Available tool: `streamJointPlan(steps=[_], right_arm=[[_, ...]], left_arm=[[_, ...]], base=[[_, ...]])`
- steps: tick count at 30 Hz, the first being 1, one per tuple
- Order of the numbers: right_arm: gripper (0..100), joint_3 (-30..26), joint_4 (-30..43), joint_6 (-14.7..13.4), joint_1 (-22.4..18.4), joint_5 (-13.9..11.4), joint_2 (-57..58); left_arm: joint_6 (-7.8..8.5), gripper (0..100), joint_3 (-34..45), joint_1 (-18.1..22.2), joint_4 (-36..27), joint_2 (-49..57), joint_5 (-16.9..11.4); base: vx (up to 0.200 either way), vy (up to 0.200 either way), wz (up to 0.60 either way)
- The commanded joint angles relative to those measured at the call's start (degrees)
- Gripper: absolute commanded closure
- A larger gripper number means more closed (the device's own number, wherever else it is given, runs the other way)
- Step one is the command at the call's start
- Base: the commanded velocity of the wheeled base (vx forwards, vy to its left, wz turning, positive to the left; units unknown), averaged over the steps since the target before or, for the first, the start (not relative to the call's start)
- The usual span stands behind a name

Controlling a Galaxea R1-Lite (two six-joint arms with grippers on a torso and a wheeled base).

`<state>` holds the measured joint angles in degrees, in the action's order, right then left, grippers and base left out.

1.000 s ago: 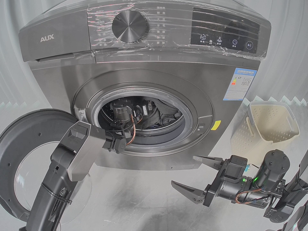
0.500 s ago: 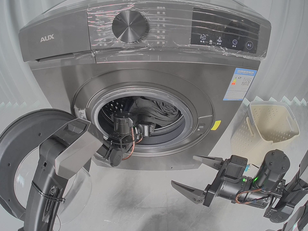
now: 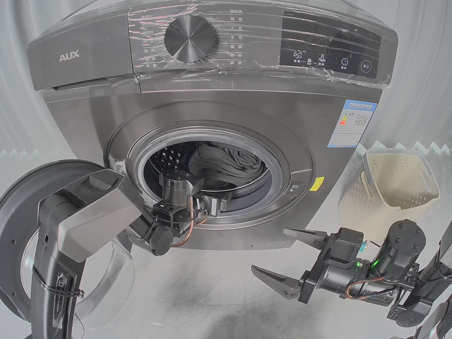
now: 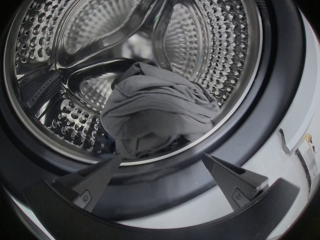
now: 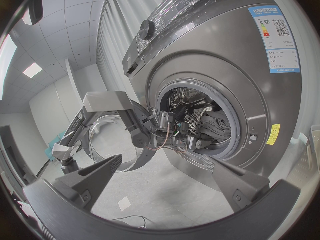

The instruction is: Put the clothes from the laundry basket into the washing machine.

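Found clothes (image 4: pixel 153 114) heaped inside washing machine (image 3: pixel 212 104) drum, as tasked | held left end effector (image 4: pixel 160 157) at its door mouth, spread wide, empty, clear of cloth | parked right end effector (image 3: pixel 270 250) before machine, agape, empty, seemingly unneeded

Bright ceiling panels (image 5: pixel 32 69) light the grey steel washing machine (image 3: pixel 263 114). Glare streaks the clear plastic film (image 3: pixel 226 29) on its top. Inside seems dimmer, and the wrist views bow at their edges.
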<state>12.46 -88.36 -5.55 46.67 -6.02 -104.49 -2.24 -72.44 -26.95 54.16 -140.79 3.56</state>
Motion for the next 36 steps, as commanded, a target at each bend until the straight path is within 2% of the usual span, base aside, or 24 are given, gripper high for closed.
streamJointPlan(steps=[1, 15, 21, 26, 31, 35, 36], right_arm=[[0, -0.07, 0.03, 0.01, 0.00, -0.04, 0.25], [0, -0.42, -0.06, 0.01, -0.26, 0.05, 0.77], [0, -0.68, 0.03, 0.01, -0.61, 0.05, 2.44], [0, -1.74, 0.03, 0.19, -0.70, 0.40, 5.96], [0, -2.88, 0.12, 0.54, -3.69, 1.10, 9.92], [0, -4.64, 0.12, 0.62, -5.62, 1.45, 12.11], [0, -5.08, 0.12, 0.62, -6.15, 2.51, 12.64]], left_arm=[[0.75, 0, 9.86, -2.23, 0.15, 8.51, -1.27], [0.57, 0, 25.59, -7.94, 7.54, 20.20, -1.27], [0.05, 0, 32.62, -10.75, 8.15, 26.09, -0.66], [-0.57, 0, 42.64, -14.79, 11.93, 34.27, -0.84], [-1.62, 0, 48.35, -17.52, 17.82, 41.65, -0.48], [-2.42, 0, 51.78, -17.61, 18.87, 47.54, 0.66], [-2.94, 0, 53.01, -17.52, 18.96, 49.21, 0.75]], base=[[0.000, 0.000, 0.00], [0.000, 0.000, 0.00], [0.000, 0.000, 0.00], [0.000, 0.000, 0.00], [0.000, 0.000, 0.00], [0.000, 0.000, 0.00], [0.000, 0.000, 0.00]])
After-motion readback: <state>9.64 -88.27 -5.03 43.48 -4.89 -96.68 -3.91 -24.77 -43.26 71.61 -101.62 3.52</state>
